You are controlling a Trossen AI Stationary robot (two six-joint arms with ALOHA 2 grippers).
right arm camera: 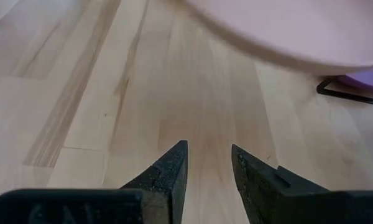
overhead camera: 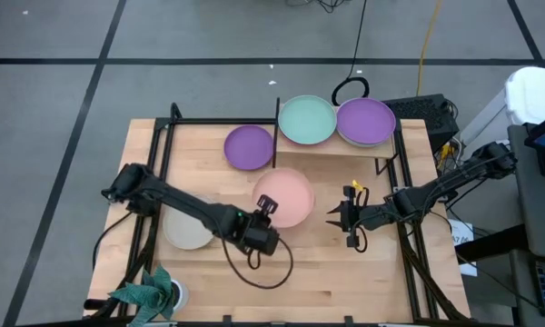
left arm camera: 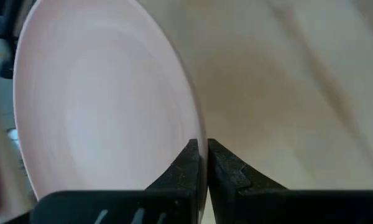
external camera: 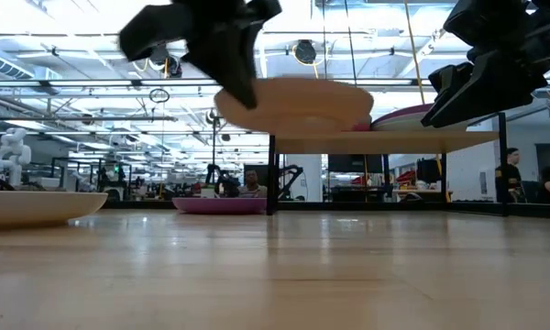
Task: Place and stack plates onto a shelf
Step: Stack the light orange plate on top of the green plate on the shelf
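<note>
A beige plate [overhead camera: 187, 228] lies on the near left of the counter [overhead camera: 318, 272]. Just right of it, the left gripper [overhead camera: 269, 208] has its jaws pinching the near rim of a peach plate [overhead camera: 286, 193] held clear of the counter, and the right gripper [overhead camera: 332, 216] hovers beside it, jaws spread and empty. Farther off, a purple plate [overhead camera: 249, 146] lies on the counter left of the shelf [overhead camera: 381, 151], which carries a mint plate [overhead camera: 307, 120] and another purple plate [overhead camera: 365, 122].

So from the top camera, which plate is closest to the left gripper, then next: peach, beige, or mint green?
1. Peach plate: gripped by the left gripper at its rim.
2. Beige plate: on the table beneath that arm.
3. Mint green plate: on the shelf, farthest.
</note>
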